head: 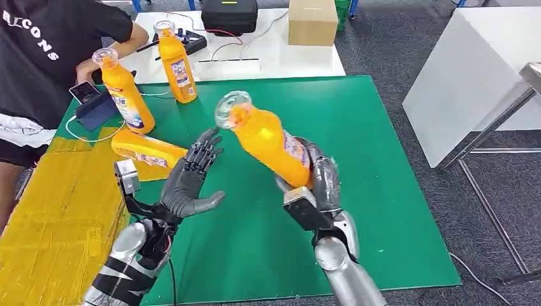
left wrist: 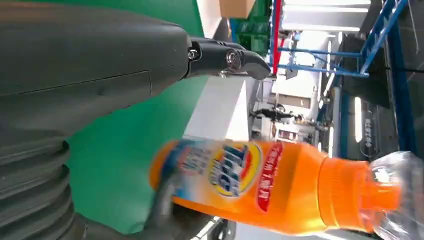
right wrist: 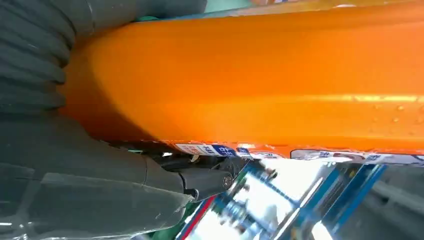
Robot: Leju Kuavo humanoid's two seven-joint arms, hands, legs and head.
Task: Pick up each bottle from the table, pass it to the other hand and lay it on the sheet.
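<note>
Orange bottle point(head: 268, 137) tilted in right hand's point(head: 319, 182) grasp, mid-handover.
Left hand point(head: 191, 182) waits spread, empty; an early release risks a drop.

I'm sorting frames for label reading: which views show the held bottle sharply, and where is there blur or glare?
Head view: held bottle fairly sharp, its label mostly hidden by the right hand. Left wrist view: label soft and blurred, bright windows washed out behind. Right wrist view: too close, bottle an orange mass with a glare streak, background blurred.
</note>
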